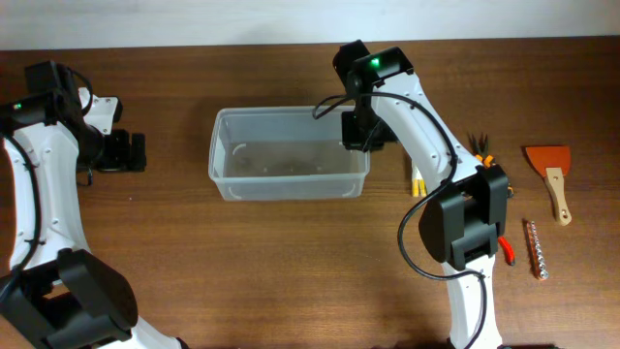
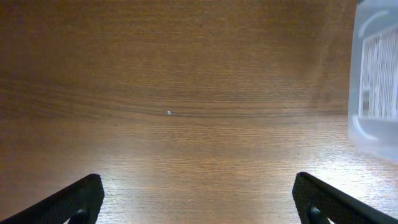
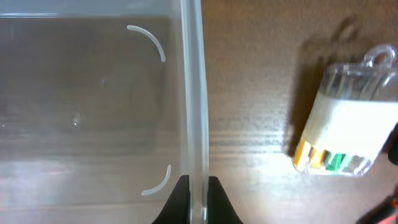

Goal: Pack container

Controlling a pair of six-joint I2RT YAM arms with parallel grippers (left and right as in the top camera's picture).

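The container point(image 1: 229, 177) is a clear plastic tub in the middle of the table, with nothing visible inside. My right gripper point(image 1: 360, 134) is shut on its right wall. In the right wrist view the two black fingers point(image 3: 198, 194) pinch the thin rim of the container point(image 3: 193, 93), one inside and one outside. My left gripper point(image 1: 134, 152) is open and empty over bare wood at the far left; its fingers point(image 2: 199, 202) are wide apart. The container's corner point(image 2: 376, 81) shows at the right edge of that view.
A small clear case of coloured bits point(image 1: 418, 181) lies right of the tub, also in the right wrist view point(image 3: 346, 130). Further right lie pliers point(image 1: 481, 147), an orange scraper point(image 1: 552, 170), a strip of sockets point(image 1: 536, 249) and a red-handled tool point(image 1: 507, 252).
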